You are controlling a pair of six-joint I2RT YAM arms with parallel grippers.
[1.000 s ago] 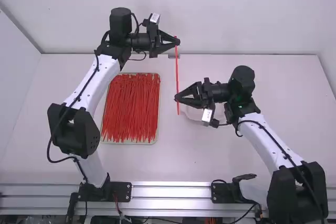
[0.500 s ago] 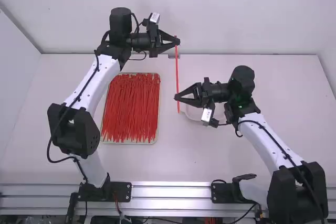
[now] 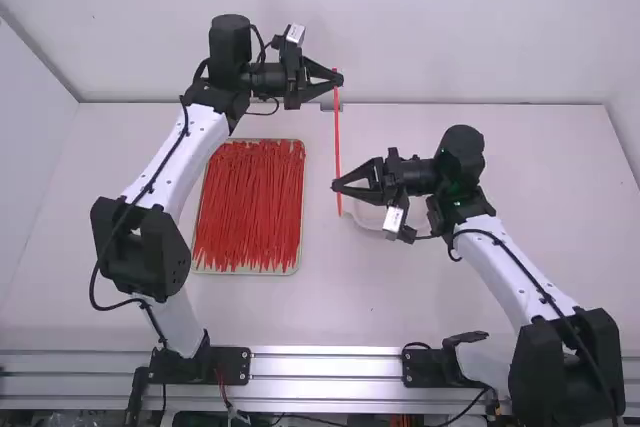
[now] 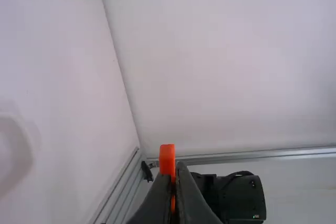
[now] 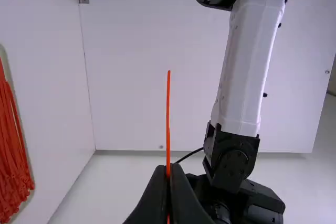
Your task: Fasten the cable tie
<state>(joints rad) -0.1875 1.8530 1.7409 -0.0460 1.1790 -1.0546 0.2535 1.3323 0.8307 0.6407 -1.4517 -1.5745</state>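
Thin cable tie (image 3: 337,137) looks light, springy, slick. Left gripper (image 3: 334,80) clenched on its top end, right gripper (image 3: 337,188) clenched near the bottom tip — grip close to the tip for threading.

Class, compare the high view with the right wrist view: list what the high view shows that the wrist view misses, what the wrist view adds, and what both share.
High view, not right wrist view: the left tool shut on the red cable tie's far end, the whole right arm, and the whole tray of spare ties. Right wrist view, not high view: a close look at the tie's free tail sticking out of the shut right tool. Both: the held tie, the right tool, the left arm and the red spare ties.
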